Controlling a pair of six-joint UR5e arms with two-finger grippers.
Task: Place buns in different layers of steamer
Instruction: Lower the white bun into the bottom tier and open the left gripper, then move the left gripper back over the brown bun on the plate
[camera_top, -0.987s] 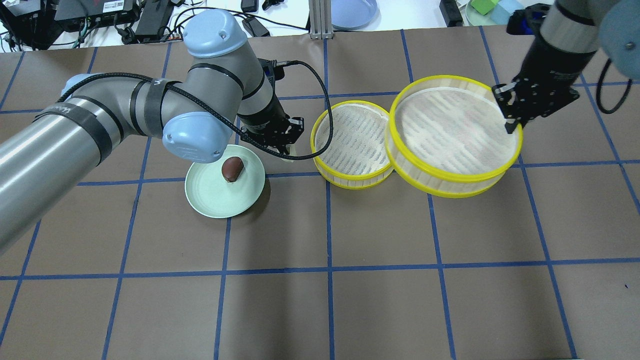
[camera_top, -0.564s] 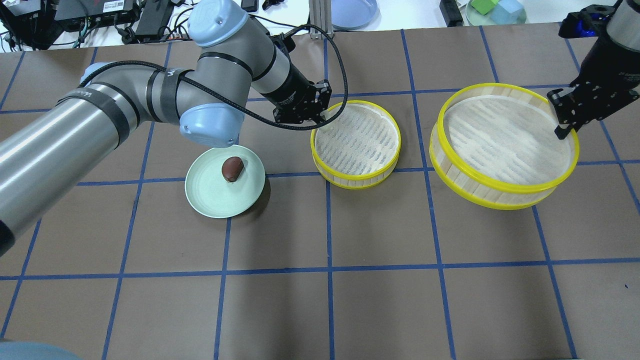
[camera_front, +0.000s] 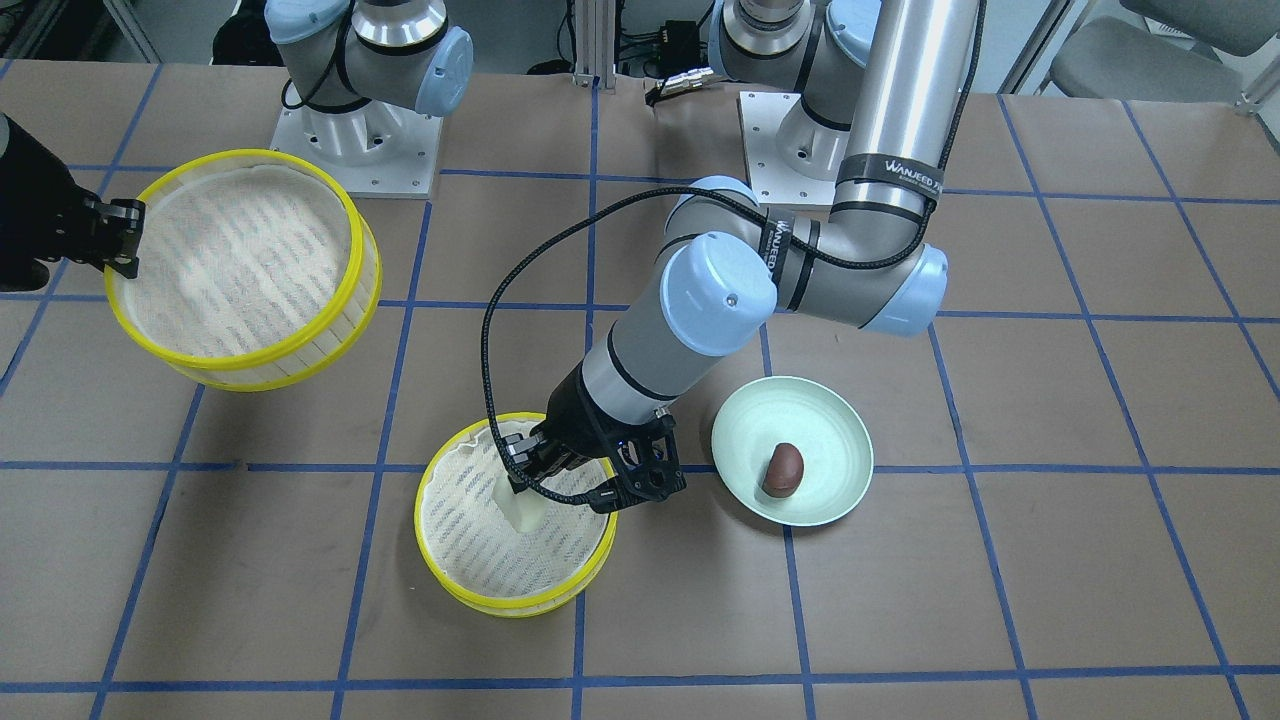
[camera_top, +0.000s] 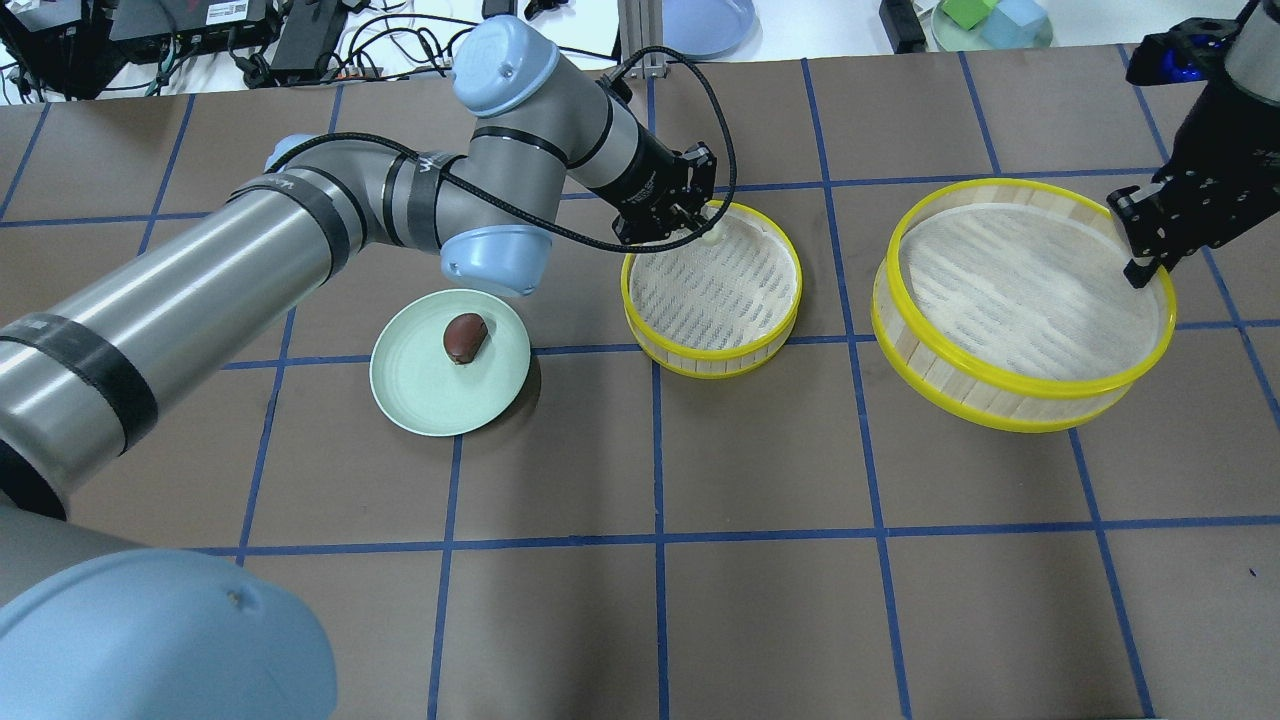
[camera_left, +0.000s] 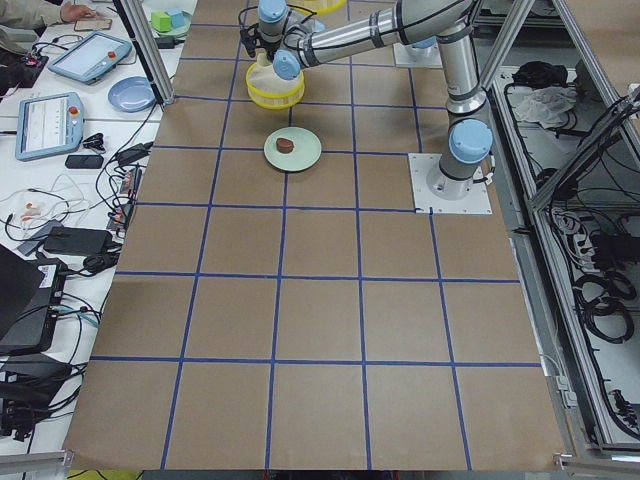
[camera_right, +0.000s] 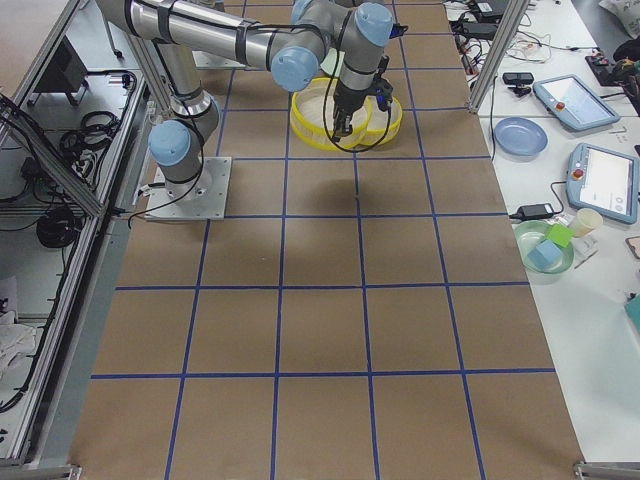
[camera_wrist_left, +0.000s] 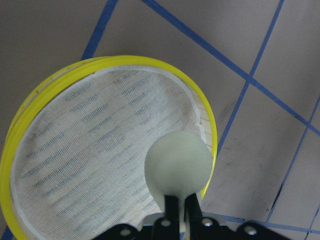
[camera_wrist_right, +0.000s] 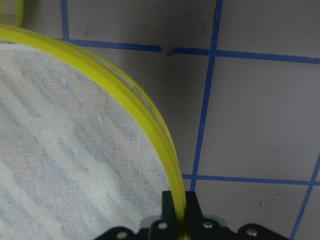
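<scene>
Left gripper (camera_wrist_left: 178, 201) clamps cream bun (camera_wrist_left: 178, 165) over resting steamer tray (camera_top: 700, 353), unreleased. Right gripper (camera_wrist_right: 179, 212) pinches rim of lifted steamer tray (camera_top: 1000, 387). Brown bun (camera_top: 464, 337) on green plate (camera_top: 420, 402), pending.

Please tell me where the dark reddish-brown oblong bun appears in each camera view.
Exterior front-facing: the dark reddish-brown oblong bun is right of centre, low.
Overhead exterior: bun left of centre.
Exterior left: bun in the upper middle, small.
Exterior right: not visible.
Left wrist-mounted: not in it.
Right wrist-mounted: not in it.
Shared landmark: the pale green round plate it lies on.
</scene>
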